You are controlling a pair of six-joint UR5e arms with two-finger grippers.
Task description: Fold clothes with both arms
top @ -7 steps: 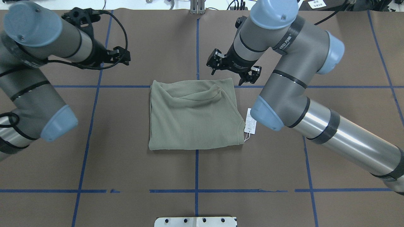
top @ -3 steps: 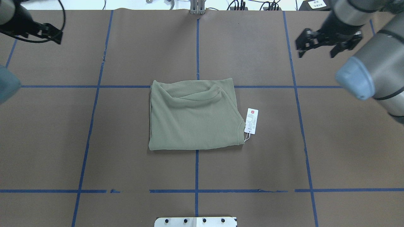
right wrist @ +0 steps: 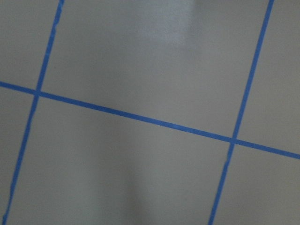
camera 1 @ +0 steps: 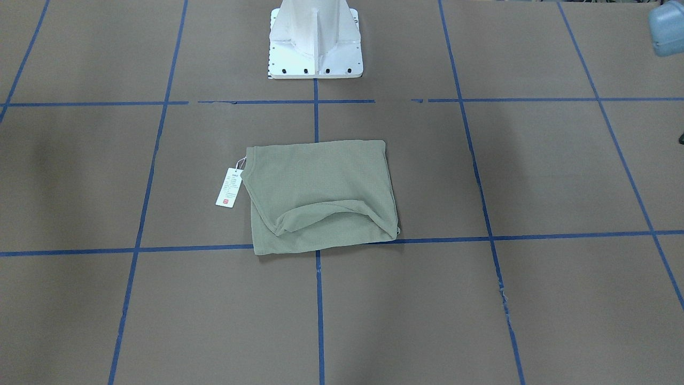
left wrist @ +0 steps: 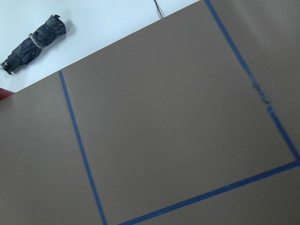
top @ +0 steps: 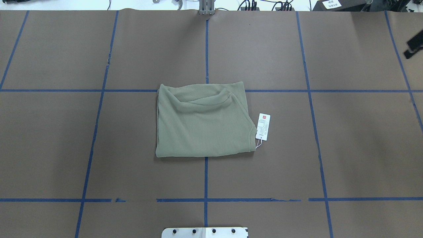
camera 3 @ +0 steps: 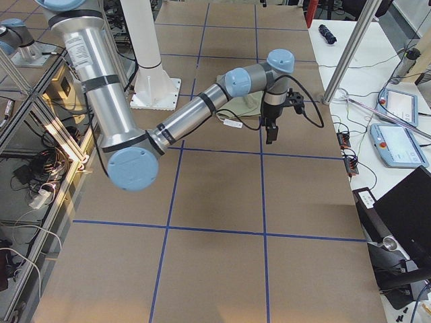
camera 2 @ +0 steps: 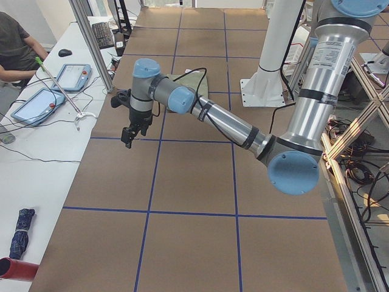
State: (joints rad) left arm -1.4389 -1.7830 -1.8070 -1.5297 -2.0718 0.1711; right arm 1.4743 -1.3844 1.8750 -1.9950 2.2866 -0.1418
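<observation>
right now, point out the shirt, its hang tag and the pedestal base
shirt (top: 201, 129), overhead view, middle of the top layer
hang tag (top: 263, 127), overhead view, centre of the card
pedestal base (camera 1: 315, 43), front-facing view, its front face

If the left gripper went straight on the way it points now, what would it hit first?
Probably the bare brown table cover: the left gripper points downward, and its wrist view shows mainly paper and blue tape beneath.

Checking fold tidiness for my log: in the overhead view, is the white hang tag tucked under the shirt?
No, the hang tag lies fully exposed on the table, just beside the edge of the folded shirt.
</observation>
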